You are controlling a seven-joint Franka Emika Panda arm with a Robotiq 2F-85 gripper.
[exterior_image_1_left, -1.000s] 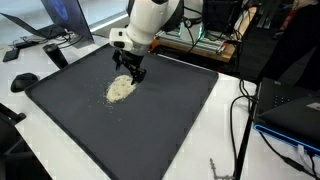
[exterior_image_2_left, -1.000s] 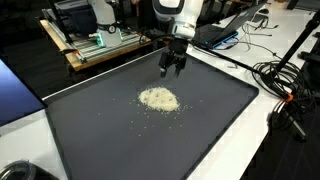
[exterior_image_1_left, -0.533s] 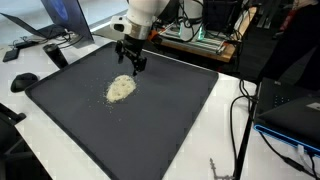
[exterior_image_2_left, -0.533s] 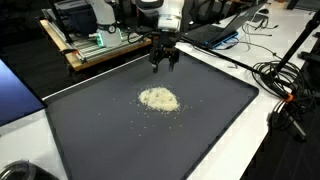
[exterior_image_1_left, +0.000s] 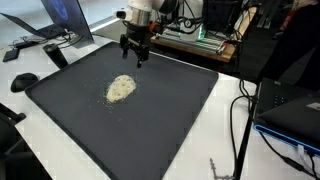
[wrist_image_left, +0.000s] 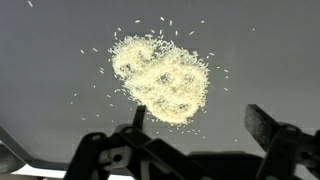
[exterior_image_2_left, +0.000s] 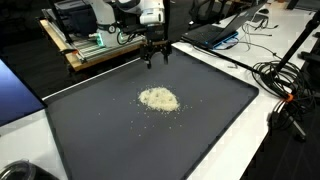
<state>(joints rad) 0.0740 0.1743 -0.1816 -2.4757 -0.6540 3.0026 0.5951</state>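
A small heap of pale rice-like grains (exterior_image_1_left: pixel 121 88) (exterior_image_2_left: pixel 159 98) (wrist_image_left: pixel 160 80) lies on a dark grey mat (exterior_image_1_left: pixel 150 120) (exterior_image_2_left: pixel 200 120), with loose grains scattered round it. My gripper (exterior_image_1_left: pixel 135 55) (exterior_image_2_left: pixel 155 58) (wrist_image_left: pixel 200 118) hangs in the air above the mat's far edge, apart from the heap and well above it. Its two black fingers stand wide apart with nothing between them. In the wrist view the heap lies ahead of the fingertips, toward the left finger (wrist_image_left: pixel 139 113).
The mat covers most of a white table (exterior_image_1_left: pixel 225 140). A wooden shelf with electronics (exterior_image_2_left: pixel 90 45) stands behind it. Cables (exterior_image_2_left: pixel 285 95) and a laptop (exterior_image_1_left: pixel 295 110) lie beside the mat, and a monitor (exterior_image_1_left: pixel 65 20) and a mouse (exterior_image_1_left: pixel 24 81) stand off one corner.
My gripper has risen a little and drawn back toward the mat's far edge, staying open. The heap has not moved.
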